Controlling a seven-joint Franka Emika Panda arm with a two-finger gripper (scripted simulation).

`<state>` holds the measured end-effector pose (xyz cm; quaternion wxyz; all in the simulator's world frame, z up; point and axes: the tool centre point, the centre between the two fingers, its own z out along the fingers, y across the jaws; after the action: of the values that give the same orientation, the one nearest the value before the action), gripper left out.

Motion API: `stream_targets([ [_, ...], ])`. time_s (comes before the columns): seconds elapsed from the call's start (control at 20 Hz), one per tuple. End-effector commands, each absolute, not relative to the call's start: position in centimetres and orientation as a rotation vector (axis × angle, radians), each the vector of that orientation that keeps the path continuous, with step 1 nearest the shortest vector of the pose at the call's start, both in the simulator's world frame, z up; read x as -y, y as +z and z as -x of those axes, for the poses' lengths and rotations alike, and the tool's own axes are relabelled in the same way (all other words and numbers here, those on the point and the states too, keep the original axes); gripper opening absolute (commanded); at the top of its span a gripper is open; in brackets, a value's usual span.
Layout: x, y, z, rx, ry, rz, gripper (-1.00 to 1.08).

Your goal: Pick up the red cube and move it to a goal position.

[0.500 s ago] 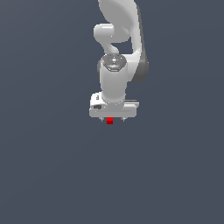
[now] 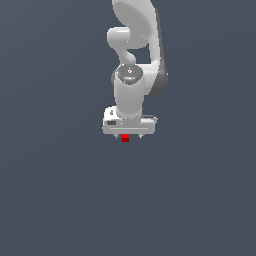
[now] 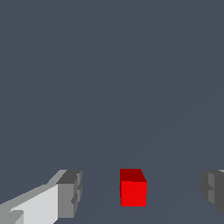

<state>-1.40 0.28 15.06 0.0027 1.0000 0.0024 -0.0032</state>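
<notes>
— Now: red cube (image 3: 133, 188) resting on the grey floor (image 3: 109, 78), well below two spread fingers (image 3: 70, 192), touching neither.

— And the gripper (image 2: 128, 137)?

— Spread wide, grasping nothing, poised high over the cube beneath the white arm (image 2: 135, 55).

— Step in hand?

— Seemingly the approach, grasp not yet made. Next: squeezing squarely on the cube, then lifting toward the goal.

red cube (image 3: 133, 192): matte, smooth | fingers (image 3: 70, 194): matte grey | arm (image 2: 131, 95): glossy wht
</notes>
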Motion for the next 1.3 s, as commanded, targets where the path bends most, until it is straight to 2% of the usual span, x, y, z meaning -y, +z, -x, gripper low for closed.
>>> stream_targets([
  [0.0,-0.1,14.2,2.0,-0.005,-0.010,-3.136,1.00],
  [0.75,1.0,5.1,8.2,0.019,-0.003,-3.140,1.00],
  [1.25,1.3,2.1,9.9,0.026,0.000,-3.141,1.00],
])
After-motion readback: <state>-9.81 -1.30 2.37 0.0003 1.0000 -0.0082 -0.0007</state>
